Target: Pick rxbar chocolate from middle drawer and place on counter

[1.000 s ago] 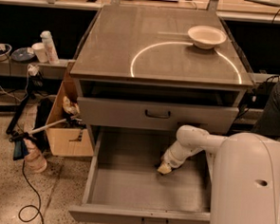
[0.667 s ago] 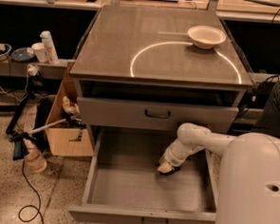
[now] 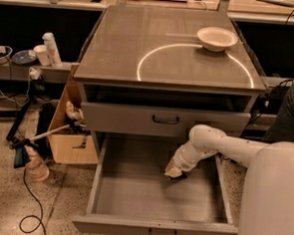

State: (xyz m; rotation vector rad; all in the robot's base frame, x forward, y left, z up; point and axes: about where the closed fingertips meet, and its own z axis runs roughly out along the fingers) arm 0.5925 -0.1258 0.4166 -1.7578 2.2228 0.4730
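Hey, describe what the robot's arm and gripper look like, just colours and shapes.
The arm is smooth white, built of rounded tubular segments with a bulbous joint. The gripper, down in the open middle drawer, looks cream-yellow with a darker tip. No cables show, just a few small dark dots.

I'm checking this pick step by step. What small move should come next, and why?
Probably keep lifting the snack bar: the gripper sits low in the open drawer, shut on the dark bar, which seems to be off the drawer floor, already lifted a little.
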